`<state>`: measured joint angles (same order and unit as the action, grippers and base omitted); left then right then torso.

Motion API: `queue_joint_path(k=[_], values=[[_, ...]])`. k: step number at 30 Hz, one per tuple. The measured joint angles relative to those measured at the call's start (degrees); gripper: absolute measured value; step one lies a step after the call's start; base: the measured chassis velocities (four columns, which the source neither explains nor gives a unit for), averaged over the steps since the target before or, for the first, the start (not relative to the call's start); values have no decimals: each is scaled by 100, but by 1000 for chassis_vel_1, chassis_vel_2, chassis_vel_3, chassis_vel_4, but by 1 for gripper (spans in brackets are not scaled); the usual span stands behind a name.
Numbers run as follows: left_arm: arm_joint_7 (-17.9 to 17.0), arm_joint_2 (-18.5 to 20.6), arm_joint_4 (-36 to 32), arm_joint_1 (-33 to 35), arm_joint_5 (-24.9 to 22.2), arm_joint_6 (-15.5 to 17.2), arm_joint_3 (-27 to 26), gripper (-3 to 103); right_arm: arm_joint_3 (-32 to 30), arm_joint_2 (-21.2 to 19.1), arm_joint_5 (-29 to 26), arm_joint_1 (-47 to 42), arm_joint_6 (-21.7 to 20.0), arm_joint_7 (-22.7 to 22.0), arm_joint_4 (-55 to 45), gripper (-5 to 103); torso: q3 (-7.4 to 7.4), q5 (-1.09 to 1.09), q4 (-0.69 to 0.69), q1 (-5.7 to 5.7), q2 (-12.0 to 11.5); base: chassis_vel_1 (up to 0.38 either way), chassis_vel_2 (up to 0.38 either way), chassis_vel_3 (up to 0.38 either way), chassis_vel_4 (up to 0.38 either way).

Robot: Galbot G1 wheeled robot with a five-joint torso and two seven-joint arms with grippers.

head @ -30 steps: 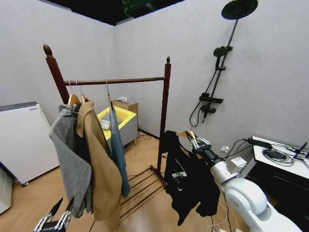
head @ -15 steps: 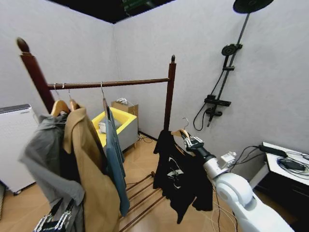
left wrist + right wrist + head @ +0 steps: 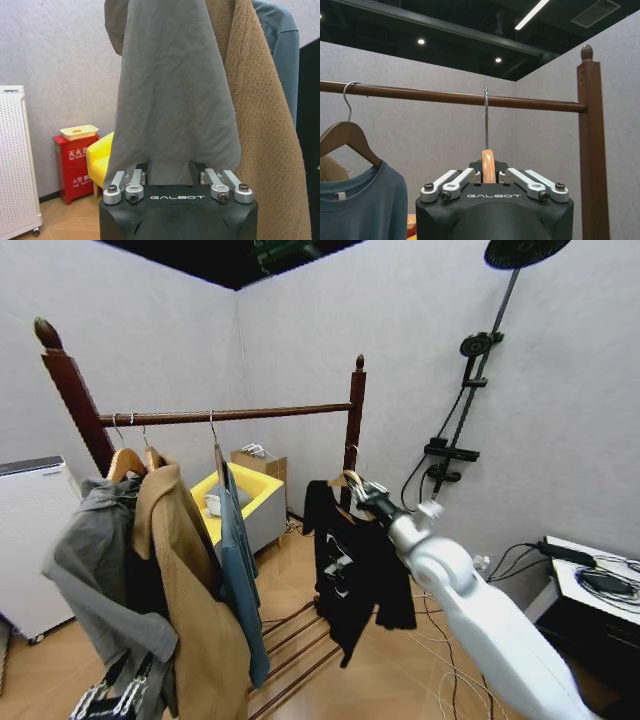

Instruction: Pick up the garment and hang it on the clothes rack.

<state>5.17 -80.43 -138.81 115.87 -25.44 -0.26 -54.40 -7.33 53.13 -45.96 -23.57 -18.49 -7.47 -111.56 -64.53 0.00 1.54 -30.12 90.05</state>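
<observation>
Black cotton hangs limp from a light wooden hanger (image 3: 346,480): the T-shirt (image 3: 350,570) with small white print dangles from my right gripper (image 3: 368,494), raised beside the far post of the dark reddish-brown clothes rack (image 3: 225,414). A grey garment (image 3: 95,560), a nubbly tan coat (image 3: 190,590) and a teal-blue shirt (image 3: 238,560) crowd the bar's left end above a pale wood floor (image 3: 300,560) and white textured walls. My left gripper (image 3: 112,702) sits low by the coats.

From the left wrist, that gripper (image 3: 178,187) shows its fingers spread with nothing between them, facing the smooth grey cloth and a red cabinet (image 3: 76,165).

From the right wrist, my fingers (image 3: 451,184) pinch the hanger's wooden neck (image 3: 489,167); its wire hook rises to the round bar (image 3: 445,96).
</observation>
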Motion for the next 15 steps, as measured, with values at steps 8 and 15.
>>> queue_joint_path(k=[8, 15], values=[[2, 0, 0, 0, 0, 0, 0, 46, 912, 294, -234, 1718, -96, -73, 976, 10, 0, -1, -1, -2, 0, 0, 0, 0, 0], [1, 0, 0, 0, 0, 0, 0, 46, 1801, 856, -581, 2824, -154, -234, 1813, 10, 0, -1, 0, -1, 0, 0, 0, 0, 0]])
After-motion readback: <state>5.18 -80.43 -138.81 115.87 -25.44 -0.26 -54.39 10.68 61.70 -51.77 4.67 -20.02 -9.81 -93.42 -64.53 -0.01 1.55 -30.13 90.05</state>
